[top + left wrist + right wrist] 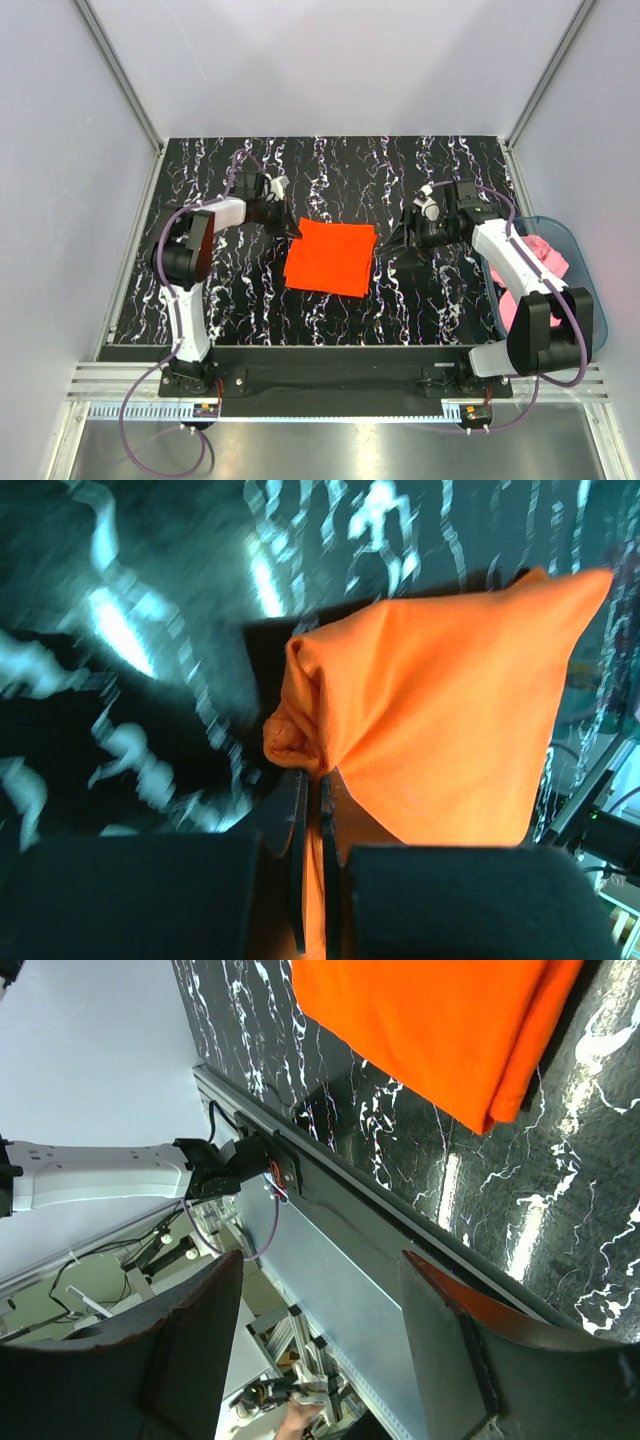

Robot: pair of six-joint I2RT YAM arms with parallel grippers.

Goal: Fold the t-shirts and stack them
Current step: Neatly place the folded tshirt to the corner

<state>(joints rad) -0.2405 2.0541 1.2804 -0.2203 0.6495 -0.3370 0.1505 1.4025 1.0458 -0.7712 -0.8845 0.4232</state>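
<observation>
I see the orange-red t-shirt folded into a small flat rectangle at the middle of the table, sitting slightly askew. Its 10 o'clock corner is bunched into a little wad, pinched between the closed fingers of the left gripper. The pink t-shirt lies crumpled and unfolded at 3 o'clock from it, well apart, in a translucent blue bin.

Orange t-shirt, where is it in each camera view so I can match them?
Top external: orange t-shirt folded, at mid-picture.
Left wrist: centre-right, corner pinched by the left gripper.
Right wrist: top right, lying flat.
Shared landmark: the black marbled table.
</observation>
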